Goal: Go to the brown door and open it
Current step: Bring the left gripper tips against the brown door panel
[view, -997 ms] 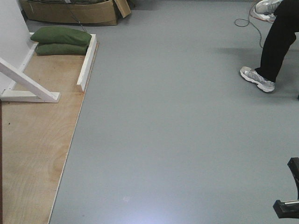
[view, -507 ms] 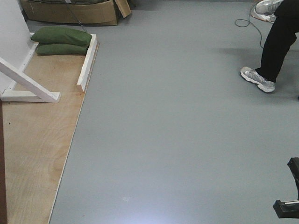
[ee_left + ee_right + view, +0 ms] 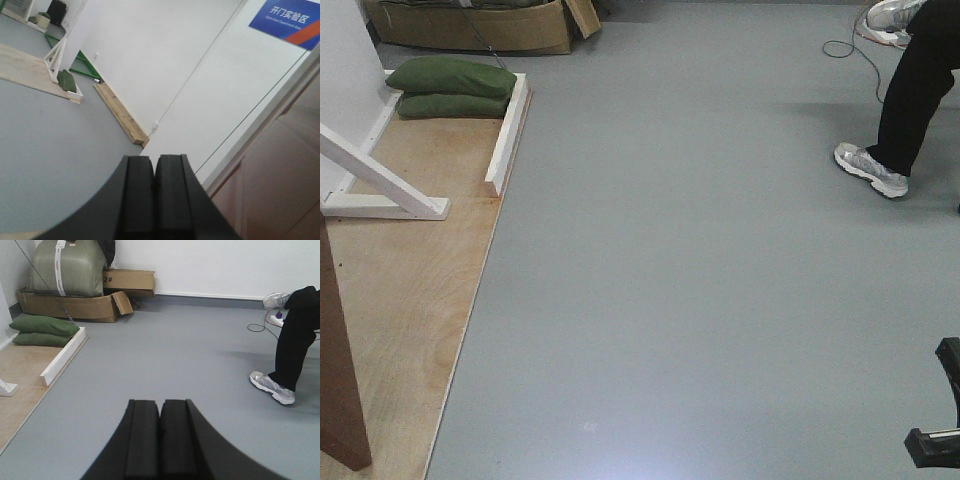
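The door (image 3: 340,385) shows only as a dark brown edge at the lower left of the front view, standing over the plywood (image 3: 405,300). From the left wrist its panelled face (image 3: 280,190) fills the right side, close to the left gripper (image 3: 155,160). That gripper's fingers are pressed together with nothing between them. The right gripper (image 3: 160,402) is the same, closed and empty, pointing across bare floor towards a seated person's leg (image 3: 290,350).

I'd judge the door heavy and rigid. It will turn only about its hinges, and its smooth face offers no purchase. The place to take hold is the handle or lock, which none of these views shows. A closed gripper could also push on the free edge.
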Robot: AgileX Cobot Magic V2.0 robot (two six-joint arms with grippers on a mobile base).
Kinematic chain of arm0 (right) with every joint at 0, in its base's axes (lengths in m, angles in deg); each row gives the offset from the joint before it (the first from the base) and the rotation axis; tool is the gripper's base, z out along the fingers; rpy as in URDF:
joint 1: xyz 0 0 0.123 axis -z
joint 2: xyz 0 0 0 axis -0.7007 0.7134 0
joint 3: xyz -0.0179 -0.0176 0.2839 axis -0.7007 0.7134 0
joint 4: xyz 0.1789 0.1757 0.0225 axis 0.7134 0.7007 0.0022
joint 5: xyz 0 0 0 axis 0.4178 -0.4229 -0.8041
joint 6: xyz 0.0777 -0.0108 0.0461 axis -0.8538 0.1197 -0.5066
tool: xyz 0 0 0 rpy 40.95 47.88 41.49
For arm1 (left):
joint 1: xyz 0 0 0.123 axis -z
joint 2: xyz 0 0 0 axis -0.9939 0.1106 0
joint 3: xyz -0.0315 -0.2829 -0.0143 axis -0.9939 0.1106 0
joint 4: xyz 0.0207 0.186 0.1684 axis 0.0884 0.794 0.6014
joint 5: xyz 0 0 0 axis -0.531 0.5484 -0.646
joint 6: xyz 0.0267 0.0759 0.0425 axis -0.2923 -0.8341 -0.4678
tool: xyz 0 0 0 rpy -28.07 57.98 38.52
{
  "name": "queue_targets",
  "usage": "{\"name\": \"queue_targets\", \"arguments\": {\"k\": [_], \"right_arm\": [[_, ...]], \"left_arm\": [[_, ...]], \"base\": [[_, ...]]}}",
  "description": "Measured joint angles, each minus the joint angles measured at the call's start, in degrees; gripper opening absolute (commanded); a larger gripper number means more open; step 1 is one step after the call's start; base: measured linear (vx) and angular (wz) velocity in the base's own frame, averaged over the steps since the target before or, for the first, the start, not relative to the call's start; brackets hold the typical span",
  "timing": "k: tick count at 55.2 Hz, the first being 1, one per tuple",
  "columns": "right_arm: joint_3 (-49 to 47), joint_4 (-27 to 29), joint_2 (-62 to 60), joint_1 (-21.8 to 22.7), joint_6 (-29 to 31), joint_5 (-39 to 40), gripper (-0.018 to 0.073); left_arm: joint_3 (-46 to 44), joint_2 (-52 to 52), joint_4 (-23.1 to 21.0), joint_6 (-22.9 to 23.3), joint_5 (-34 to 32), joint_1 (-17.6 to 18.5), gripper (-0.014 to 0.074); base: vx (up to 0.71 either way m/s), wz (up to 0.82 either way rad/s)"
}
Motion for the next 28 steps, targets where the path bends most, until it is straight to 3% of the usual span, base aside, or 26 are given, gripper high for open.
{"name": "queue_targets", "arguments": {"k": [28], "right_arm": [[0.0, 0.0, 0.0, 0.0, 0.0, 0.0, 0.0000]], "left_arm": [[0.1, 0.7, 0.6, -4.5, 2.8, 10.1, -0.0003]], "base": [[0.00, 0.00]]}}
